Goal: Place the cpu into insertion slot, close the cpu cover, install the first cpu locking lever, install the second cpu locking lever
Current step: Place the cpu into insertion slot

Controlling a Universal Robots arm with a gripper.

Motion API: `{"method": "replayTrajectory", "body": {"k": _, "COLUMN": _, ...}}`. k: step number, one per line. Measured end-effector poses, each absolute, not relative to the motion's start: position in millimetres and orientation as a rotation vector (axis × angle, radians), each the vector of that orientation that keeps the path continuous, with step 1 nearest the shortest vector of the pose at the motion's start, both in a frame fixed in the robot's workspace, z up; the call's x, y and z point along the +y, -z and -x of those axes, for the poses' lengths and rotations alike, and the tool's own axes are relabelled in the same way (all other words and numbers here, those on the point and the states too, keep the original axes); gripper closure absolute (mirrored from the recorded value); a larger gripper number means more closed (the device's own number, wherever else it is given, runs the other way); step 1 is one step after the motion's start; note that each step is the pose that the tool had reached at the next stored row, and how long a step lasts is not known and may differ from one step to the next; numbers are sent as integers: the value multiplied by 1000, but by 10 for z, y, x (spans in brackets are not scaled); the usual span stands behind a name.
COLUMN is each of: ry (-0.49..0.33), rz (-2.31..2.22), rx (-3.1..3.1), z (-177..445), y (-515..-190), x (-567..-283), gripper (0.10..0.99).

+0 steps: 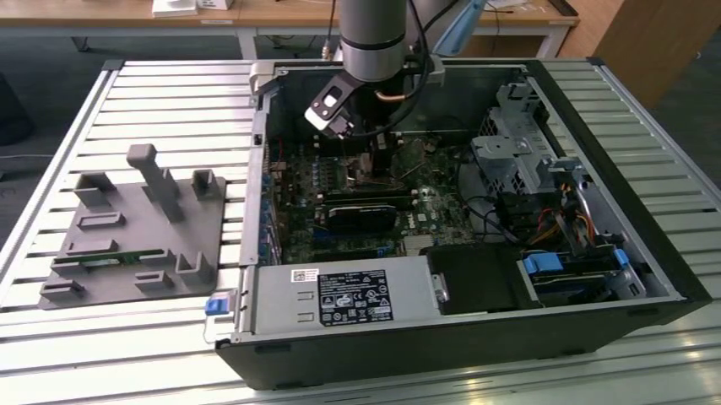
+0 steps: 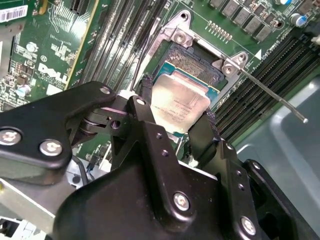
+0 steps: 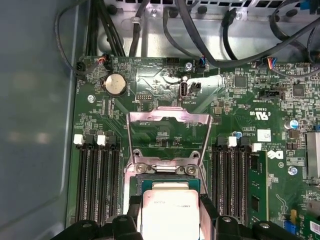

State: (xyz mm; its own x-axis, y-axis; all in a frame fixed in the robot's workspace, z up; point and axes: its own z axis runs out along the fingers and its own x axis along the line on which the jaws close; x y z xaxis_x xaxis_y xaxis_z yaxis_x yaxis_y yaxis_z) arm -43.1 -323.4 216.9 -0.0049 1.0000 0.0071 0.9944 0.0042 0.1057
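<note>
The chip (image 2: 180,107) is gripped by two opposite edges between the black fingers (image 2: 147,122), directly over the socket (image 2: 192,61). I cannot tell whether it is fully seated. The cover (image 3: 167,118) stands raised at the socket's hinge end, and one lever (image 2: 275,97) is swung free. Memory slots (image 3: 97,185) flank both sides. If released slightly skewed or off-centre, the chip could ride up on the socket's rim and bend the contacts beneath.

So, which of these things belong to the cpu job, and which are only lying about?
Job: cpu, held by the gripper; insertion slot; cpu cover, open; locking lever.
Lying about: memory slots; round battery; cables; grey holder beside the case.
</note>
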Motion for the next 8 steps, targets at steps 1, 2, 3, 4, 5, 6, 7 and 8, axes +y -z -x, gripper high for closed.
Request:
{"method": "replayTrajectory", "body": {"k": 1, "ry": -123, "rz": -2166, "rx": 2174, "z": 433, "y": -2161, "x": -3234, "gripper": 545}}
{"method": "replayTrajectory", "body": {"k": 2, "ry": -123, "rz": -2168, "rx": 2173, "z": 435, "y": -2152, "x": -3233, "gripper": 545}}
{"method": "replayTrajectory", "body": {"k": 3, "ry": -123, "rz": -2170, "rx": 2171, "z": 437, "y": -2143, "x": -3231, "gripper": 545}}
{"method": "replayTrajectory", "body": {"k": 4, "ry": -123, "rz": -2172, "rx": 2169, "z": 438, "y": -2131, "x": -3229, "gripper": 545}}
{"method": "replayTrajectory", "body": {"k": 5, "ry": -123, "rz": -2173, "rx": 2168, "z": 438, "y": -2119, "x": -3228, "gripper": 545}}
{"method": "replayTrajectory", "body": {"k": 6, "ry": -123, "rz": -2173, "rx": 2167, "z": 438, "y": -2105, "x": -3228, "gripper": 545}}
{"method": "replayTrajectory", "body": {"k": 7, "ry": -123, "rz": -2174, "rx": 2167, "z": 438, "y": -2091, "x": -3228, "gripper": 545}}
{"method": "replayTrajectory", "body": {"k": 8, "ry": -122, "rz": -2174, "rx": 2167, "z": 439, "y": -2078, "x": -3228, "gripper": 545}}
